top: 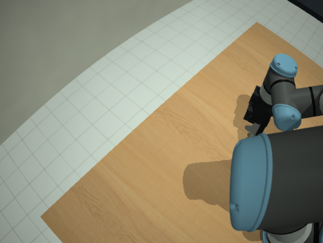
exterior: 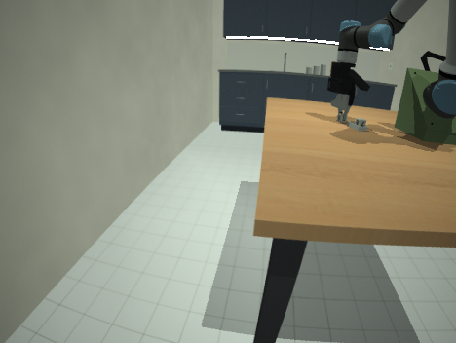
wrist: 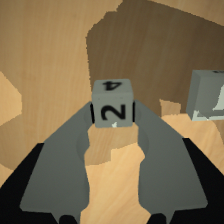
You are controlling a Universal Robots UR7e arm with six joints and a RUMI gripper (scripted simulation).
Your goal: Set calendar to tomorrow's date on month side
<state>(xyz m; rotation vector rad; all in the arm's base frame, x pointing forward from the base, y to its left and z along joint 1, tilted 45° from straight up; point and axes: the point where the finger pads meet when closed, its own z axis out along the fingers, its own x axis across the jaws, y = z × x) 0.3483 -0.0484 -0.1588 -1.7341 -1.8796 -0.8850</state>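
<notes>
Pincer fingers: 2 broad, smooth grey blades, matte, widening toward the camera in the wrist view and narrowing to the tips.
Pincer: pressed in on a cube from both sides, pinching it at the fingertips; the tips touch its left and right faces.
Held cube: small grey block with crisp edges and black digits; the face toward the wrist camera shows a 2, the face above it a 4 that reads upside down from this view.
Cube's place: between the fingertips, over the wooden tabletop; whether it touches the wood cannot be told from the wrist view.
Tabletop: warm light wood with fine straight grain, crossed by dark hard-edged shadows of the arm.
Second grey piece: boxy, pale grey, at the right edge of the wrist view, apart from the held cube; cut off by the frame, so its markings are unreadable.
Tray: low pale grey shape on the wood just beside the pincer in the exterior view; too small to read detail.
Arm: dark grey cylinders with rounded glossy blue caps, the black wrist block pointing down at the tabletop.
Green body: angular, faceted olive housing at the right end of the tabletop.
Floor: pale square tiles with thin grey joints.
Far wall units: dark blue flat-fronted cabinets under a grey counter.
</notes>
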